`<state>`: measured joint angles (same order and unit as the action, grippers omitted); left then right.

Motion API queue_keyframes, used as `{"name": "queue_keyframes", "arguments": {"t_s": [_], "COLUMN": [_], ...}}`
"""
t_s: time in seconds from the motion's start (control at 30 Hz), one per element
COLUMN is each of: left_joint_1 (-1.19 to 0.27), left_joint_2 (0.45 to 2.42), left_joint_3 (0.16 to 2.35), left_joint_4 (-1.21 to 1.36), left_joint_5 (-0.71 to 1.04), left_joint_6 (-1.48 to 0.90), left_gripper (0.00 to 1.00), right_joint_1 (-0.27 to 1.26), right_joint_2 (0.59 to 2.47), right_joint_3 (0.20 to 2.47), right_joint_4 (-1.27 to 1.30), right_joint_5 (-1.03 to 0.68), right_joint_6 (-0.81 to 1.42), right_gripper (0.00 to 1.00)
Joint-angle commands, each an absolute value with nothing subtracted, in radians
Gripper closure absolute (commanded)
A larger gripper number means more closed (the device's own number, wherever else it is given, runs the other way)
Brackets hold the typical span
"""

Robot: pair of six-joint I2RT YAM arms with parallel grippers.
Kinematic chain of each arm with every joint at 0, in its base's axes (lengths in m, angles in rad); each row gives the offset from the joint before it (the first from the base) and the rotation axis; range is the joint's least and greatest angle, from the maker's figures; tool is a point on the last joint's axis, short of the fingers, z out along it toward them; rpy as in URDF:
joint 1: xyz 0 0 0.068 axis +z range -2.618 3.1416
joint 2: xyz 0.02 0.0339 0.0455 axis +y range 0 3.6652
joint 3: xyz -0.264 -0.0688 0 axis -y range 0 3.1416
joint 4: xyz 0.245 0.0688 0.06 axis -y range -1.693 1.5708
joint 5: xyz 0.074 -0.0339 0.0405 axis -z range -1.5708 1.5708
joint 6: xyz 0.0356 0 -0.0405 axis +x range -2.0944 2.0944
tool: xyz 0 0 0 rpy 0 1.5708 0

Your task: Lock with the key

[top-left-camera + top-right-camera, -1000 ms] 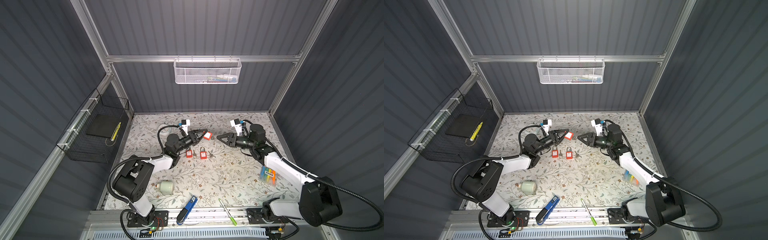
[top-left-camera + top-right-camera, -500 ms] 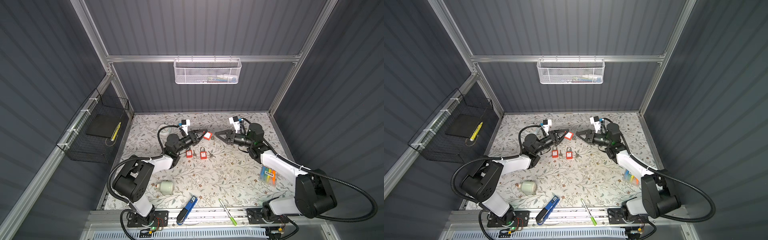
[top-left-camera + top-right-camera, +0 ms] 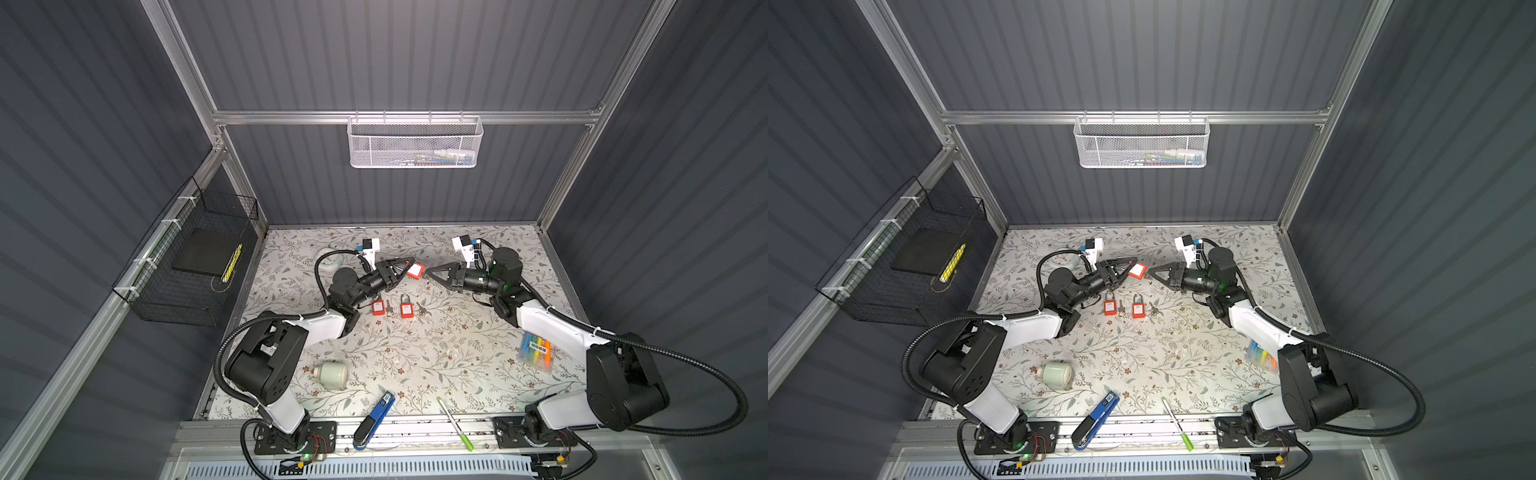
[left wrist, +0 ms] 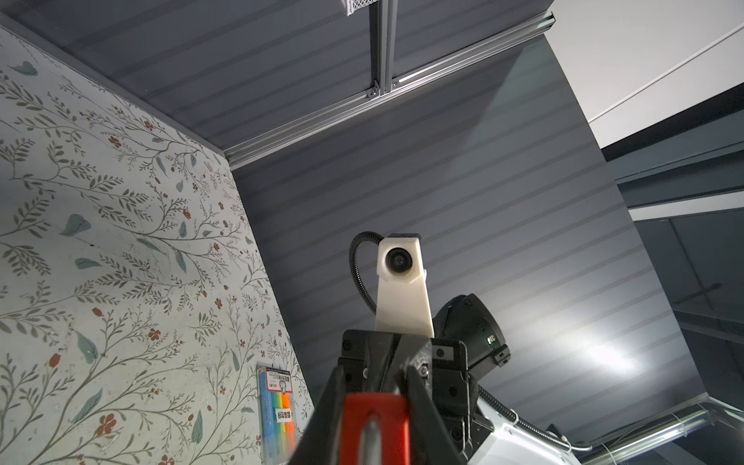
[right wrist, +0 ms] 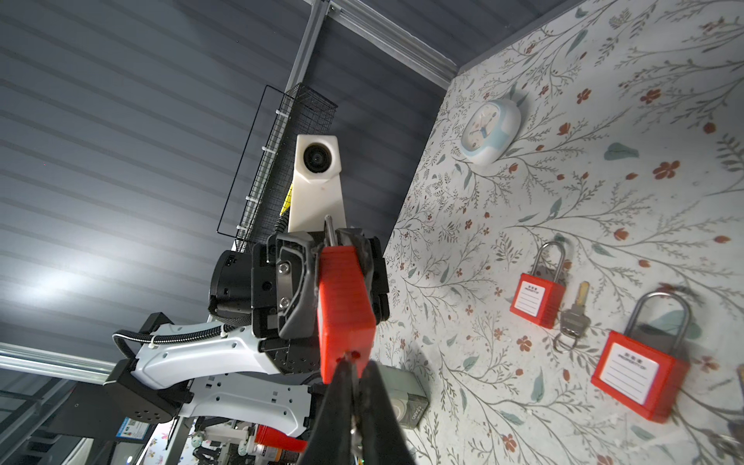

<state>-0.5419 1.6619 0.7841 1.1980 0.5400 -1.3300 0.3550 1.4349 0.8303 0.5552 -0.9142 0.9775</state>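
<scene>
Left gripper (image 3: 405, 268): clamped on the red padlock (image 3: 415, 271), holding it up off the desk (image 3: 415, 353), over the middle of its far edge.
Red padlock: in the air, keyhole end facing the other arm. The shackle shows edge-on, so open or snapped, can't tell.
Spare padlocks (image 3: 406, 310): flat on the desk just nearer, keys (image 3: 387, 307) beside them, untouched.
Key (image 5: 353, 431): a silver glint right at the padlock's keyhole face. It looks seated, or nearly so.
Right gripper (image 3: 428, 272): fingers pinched tight on that key, nose up against the lock.
Done: lock lifted, key brought to keyhole, grip made.
Left: the turn itself, by my read, then letting go.
</scene>
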Motion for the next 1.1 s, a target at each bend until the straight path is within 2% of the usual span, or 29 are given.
{"name": "queue_keyframes", "arguments": {"t_s": [0.0,0.4,1.07], "left_joint_1": [-0.546,-0.531,-0.519], "left_joint_2": [1.657,1.651,1.655], "left_joint_3": [0.802,0.793,0.819], "left_joint_4": [1.238,1.271,1.26], "left_joint_5": [0.545,0.529,0.535], "left_joint_6": [-1.314,-1.331,-1.329], "left_gripper": [1.0,1.0,1.0], "right_joint_1": [0.36,0.345,0.22], "right_joint_2": [1.426,1.377,1.212], "right_joint_3": [0.822,0.756,0.605], "right_joint_4": [0.558,0.555,0.451], "right_joint_5": [-0.936,-0.937,-0.973], "right_joint_6": [0.971,0.956,0.899], "right_gripper": [1.0,1.0,1.0]}}
